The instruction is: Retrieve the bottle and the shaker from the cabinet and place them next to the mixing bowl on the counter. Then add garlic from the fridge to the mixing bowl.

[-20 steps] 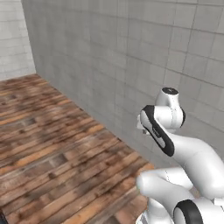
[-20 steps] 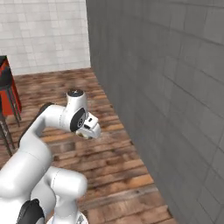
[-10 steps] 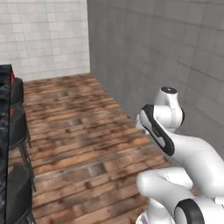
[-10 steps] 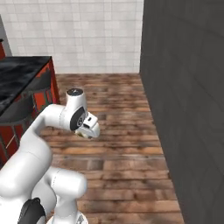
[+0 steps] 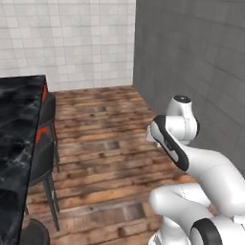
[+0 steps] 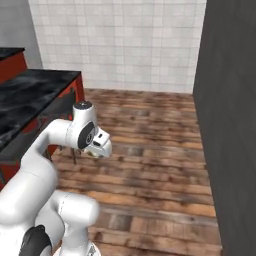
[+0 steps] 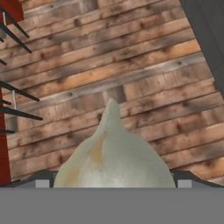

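claw (image 7: 114,186): we see it clamped on the garlic (image 7: 113,157), jaws wide at either side of the bulb | garlic: pointed tip up, carried over the wooden floor (image 7: 144,74) | bench (image 5: 16,139): black marble top at our left, dark stools (image 5: 45,143) beside it | grey wall (image 5: 191,52) at right

We read no text, labels, brands, numbers or signs anywhere: none on the desk (image 5: 16,143), the tiled wall (image 6: 120,45), the wooden floor (image 7: 131,74), or the garlic (image 7: 113,162).
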Controlling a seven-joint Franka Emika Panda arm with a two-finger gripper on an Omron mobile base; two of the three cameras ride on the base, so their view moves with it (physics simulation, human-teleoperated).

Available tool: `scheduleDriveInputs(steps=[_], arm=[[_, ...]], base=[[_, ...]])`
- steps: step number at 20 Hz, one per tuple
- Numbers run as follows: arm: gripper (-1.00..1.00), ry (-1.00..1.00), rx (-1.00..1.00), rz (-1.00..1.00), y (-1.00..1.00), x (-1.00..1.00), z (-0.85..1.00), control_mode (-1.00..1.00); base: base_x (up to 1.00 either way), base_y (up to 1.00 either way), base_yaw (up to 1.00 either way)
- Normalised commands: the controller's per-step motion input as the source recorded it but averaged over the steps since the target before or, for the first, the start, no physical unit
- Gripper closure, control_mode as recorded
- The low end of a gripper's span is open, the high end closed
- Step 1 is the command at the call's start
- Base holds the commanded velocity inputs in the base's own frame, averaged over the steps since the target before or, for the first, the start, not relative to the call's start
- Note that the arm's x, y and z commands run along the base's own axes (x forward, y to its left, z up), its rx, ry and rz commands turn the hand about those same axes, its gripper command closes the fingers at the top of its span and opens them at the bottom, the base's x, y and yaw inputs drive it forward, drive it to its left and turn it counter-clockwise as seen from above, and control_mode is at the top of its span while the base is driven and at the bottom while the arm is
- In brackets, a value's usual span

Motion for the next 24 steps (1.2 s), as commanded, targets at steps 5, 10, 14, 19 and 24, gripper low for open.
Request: scheduleDriveInputs(steps=[5, 10, 14, 19, 24], arm=[[1.00, 0.00, 0.00, 0.00, 0.00, 0.00, 0.00, 1.00], [1.00, 0.00, 0.00, 0.00, 0.00, 0.00, 0.00, 1.00], [1.00, 0.00, 0.00, 0.00, 0.00, 0.00, 0.00, 1.00], [1.00, 0.00, 0.00, 0.00, 0.00, 0.00, 0.00, 1.00], [1.00, 0.00, 0.00, 0.00, 0.00, 0.00, 0.00, 1.00]], base=[[1.00, -0.28, 0.22], [1.00, -0.51, 0.12], [1.00, -0.69, 0.00], [1.00, -0.40, 0.00], [0.93, -0.15, 0.12]])
